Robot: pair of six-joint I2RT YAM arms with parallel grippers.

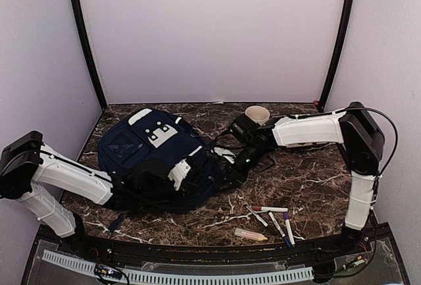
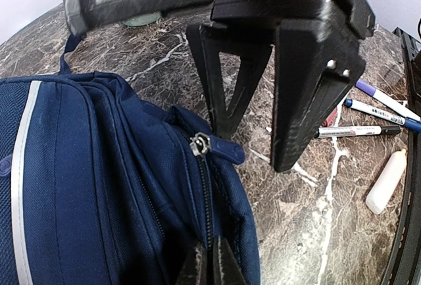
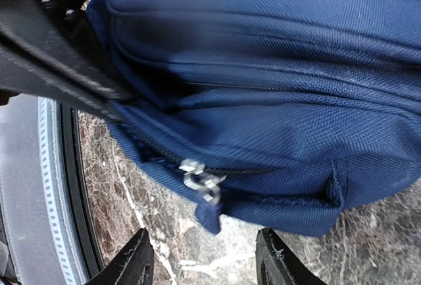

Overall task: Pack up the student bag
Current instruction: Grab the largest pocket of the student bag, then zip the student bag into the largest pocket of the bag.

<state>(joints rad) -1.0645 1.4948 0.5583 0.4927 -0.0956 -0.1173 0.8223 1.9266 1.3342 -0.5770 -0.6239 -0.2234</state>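
The navy student bag (image 1: 151, 153) lies on the marble table at centre left, its zipped side facing the arms. My left gripper (image 1: 191, 172) is shut on the bag fabric (image 2: 99, 186) along the zipper line; its fingers (image 2: 197, 268) pinch the seam below the zipper pull (image 2: 210, 145). My right gripper (image 1: 230, 176) is open at the bag's right edge. In the right wrist view its fingers (image 3: 138, 262) straddle bare table just short of the bag (image 3: 263, 68) and the metal zipper pull with its blue tab (image 3: 204, 186), touching neither. The left wrist view shows the right gripper (image 2: 253, 150) open.
Several markers (image 1: 270, 209) and a pale tube (image 1: 250, 234) lie on the table front right, also in the left wrist view (image 2: 375, 110). A cream cup (image 1: 257, 114) stands at the back behind the right arm. White walls enclose the table.
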